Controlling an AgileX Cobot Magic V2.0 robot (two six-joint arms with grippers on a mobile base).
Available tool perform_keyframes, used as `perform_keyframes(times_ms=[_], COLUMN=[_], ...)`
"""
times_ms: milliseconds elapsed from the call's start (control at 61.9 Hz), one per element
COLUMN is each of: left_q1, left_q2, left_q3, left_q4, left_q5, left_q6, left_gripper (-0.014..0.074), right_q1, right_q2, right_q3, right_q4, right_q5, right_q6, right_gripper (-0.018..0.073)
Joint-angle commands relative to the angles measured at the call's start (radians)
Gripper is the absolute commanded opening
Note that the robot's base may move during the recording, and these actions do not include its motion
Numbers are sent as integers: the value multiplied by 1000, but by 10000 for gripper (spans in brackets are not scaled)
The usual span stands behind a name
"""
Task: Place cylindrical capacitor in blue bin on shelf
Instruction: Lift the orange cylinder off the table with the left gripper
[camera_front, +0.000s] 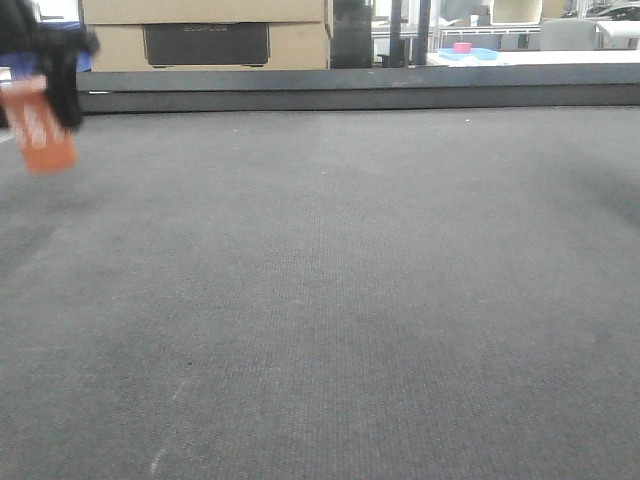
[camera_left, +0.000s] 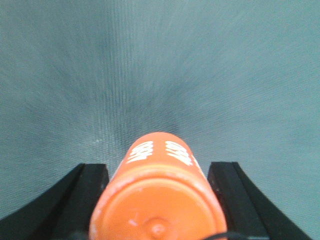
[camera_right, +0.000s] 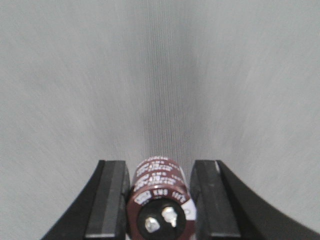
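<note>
An orange cylinder (camera_left: 159, 200) printed with white "4680" hangs above the dark grey mat, my left gripper (camera_left: 158, 167) shut on it. The front view shows it at the far left (camera_front: 38, 130), tilted slightly under the black gripper (camera_front: 45, 95). In the right wrist view, a maroon cylindrical capacitor (camera_right: 159, 192) with white lettering and two screw terminals on its end sits between the black fingers (camera_right: 111, 200) of my right gripper (camera_right: 159, 165), which is shut on it. The right gripper is outside the front view. The blue bin is partly visible at the top left of the front view; the shelf is out of view.
The grey woven mat (camera_front: 340, 300) fills the foreground up to a dark raised edge (camera_front: 360, 90) at the back. Cardboard boxes (camera_front: 205, 35) stand behind that edge at the left. Far back right lies a shallow blue item with something pink on it (camera_front: 465, 50).
</note>
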Motion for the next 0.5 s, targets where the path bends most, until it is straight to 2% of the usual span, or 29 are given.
perform_keyframes(times_ms=[0, 226, 484], left_q1=[-12, -37, -40], left_q2=[-75, -255, -516], left_q3=[21, 229, 550], left_q4=[-29, -73, -91], left_q5=[-97, -384, -709], left_q6=[2, 2, 0], left_gripper=[-111, -111, -111], right_q1=[-1, -1, 0], right_q2=[-53, -196, -378], right_q3=[62, 306, 520], right_q4=[-2, -2, -2], right_q5=[-86, -386, -630], right_q6=[-4, -4, -4], right_gripper=[-165, -165, -165])
